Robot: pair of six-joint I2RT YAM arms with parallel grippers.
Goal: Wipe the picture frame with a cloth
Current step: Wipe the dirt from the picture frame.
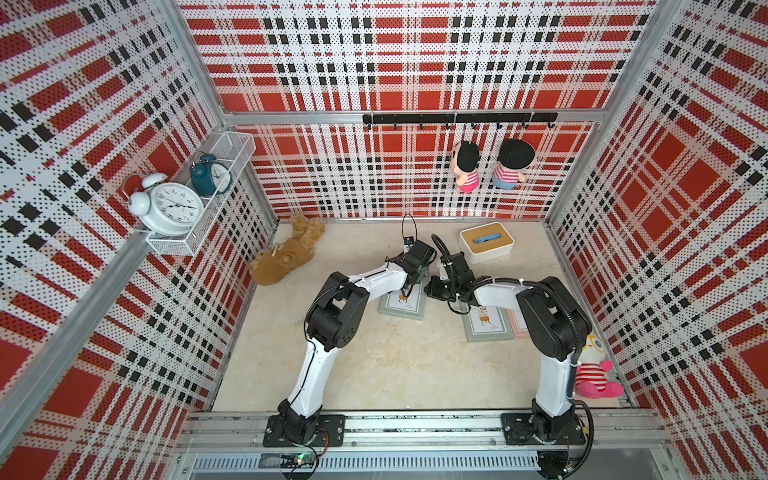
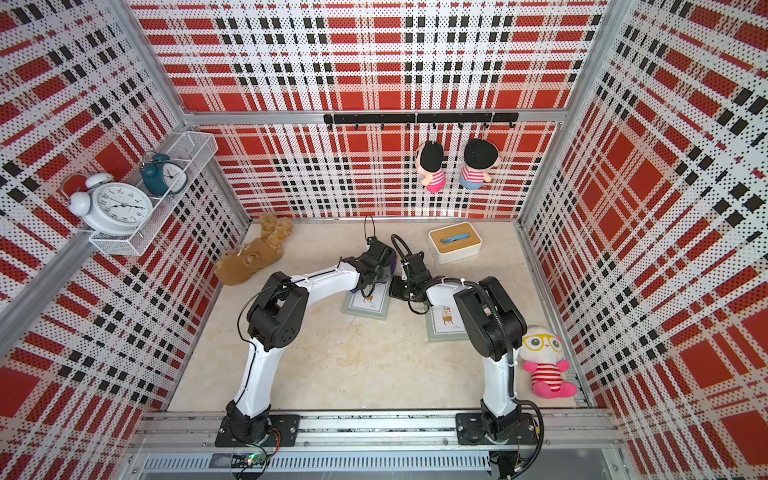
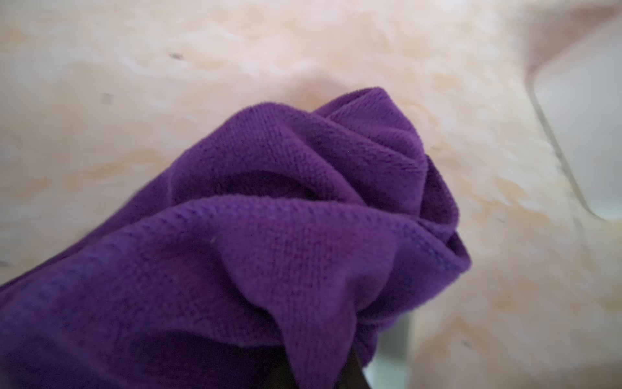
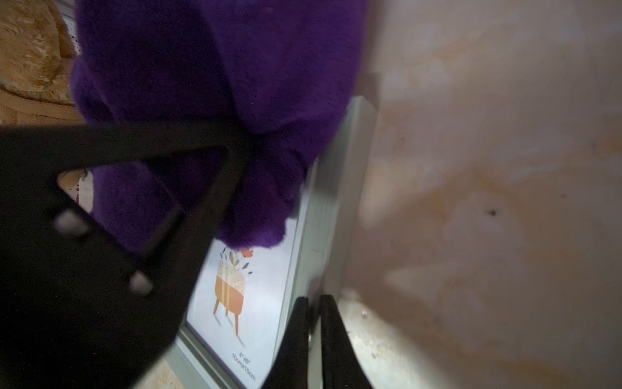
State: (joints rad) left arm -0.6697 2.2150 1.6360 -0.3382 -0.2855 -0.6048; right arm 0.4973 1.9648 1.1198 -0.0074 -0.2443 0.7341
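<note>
A grey-green picture frame [image 1: 402, 306] [image 2: 368, 306] with a plant-pot print lies flat on the floor mid-scene. In the right wrist view my right gripper [image 4: 314, 303] is shut on the rim of this frame [image 4: 255, 286], one finger on each side of it. The deep purple cloth [image 3: 286, 235] [image 4: 218, 84] is bunched up and rests on the frame's far part. My left gripper [image 3: 316, 370] is shut on a fold of it, its black fingers [image 4: 134, 202] just above the print. In both top views the two grippers [image 1: 411, 282] [image 2: 392, 289] meet over the frame, and a bit of cloth [image 2: 390, 264] shows in the top right one.
A second grey-green frame [image 1: 488, 325] and a pink one [image 1: 519, 322] lie under the right arm. A white tissue box [image 1: 486, 243] stands behind the grippers, a brown plush toy [image 1: 286, 257] at the back left, a pink-and-white plush [image 1: 594, 374] at the right wall.
</note>
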